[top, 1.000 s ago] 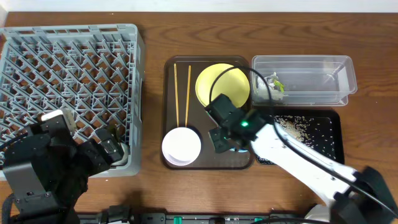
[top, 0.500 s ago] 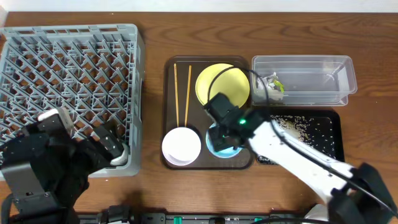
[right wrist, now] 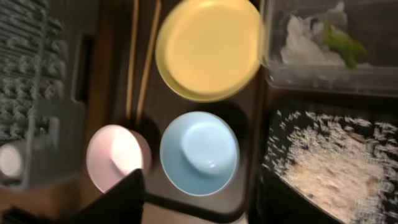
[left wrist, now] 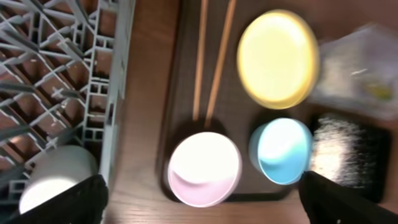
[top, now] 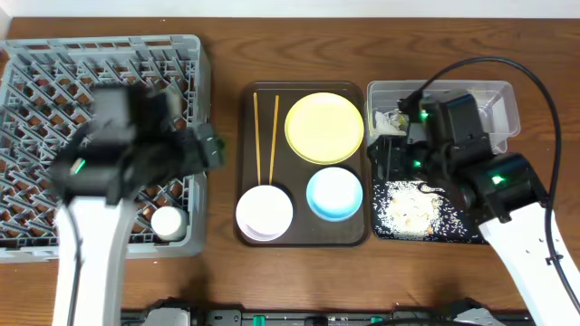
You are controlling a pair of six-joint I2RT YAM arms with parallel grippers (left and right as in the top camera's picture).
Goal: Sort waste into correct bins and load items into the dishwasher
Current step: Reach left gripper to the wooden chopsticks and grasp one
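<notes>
Brown wooden surface (top: 227, 54), two arms, dishes and waste, listed from my hands outward.

1. Left hand (top: 207, 147): spread. Its fingers (left wrist: 62, 202) sit at both lower corners of the wrist view with nothing between them. It hangs over the rack's right edge and looks down on the serving tray, which I judge a good start for reaching a dish.
2. Right hand (top: 399, 154): above the line where the two bins meet. Two dark fingers show in its wrist view with a gap between them, so it is spread. I see nothing held.
3. Clear tub (top: 444, 86): holds the crumpled tissue (right wrist: 301, 46) and the green wrapper (right wrist: 339, 43) at its left end.
4. Black tray (top: 426, 235): holds the rice crumbs (top: 408, 206), heaped toward the left. By my judgement the waste is sorted.
5. Brown serving tray (top: 246, 181): carries the chopsticks (top: 265, 136) lying parallel, the yellow plate (top: 324, 127), the blue bowl (top: 333, 193) and the white-pinkish bowl (top: 265, 213). All are upright and apart, none yet loaded.
6. Grey dish rack (top: 109, 43): one white cup (top: 168, 222) in its near right corner.
</notes>
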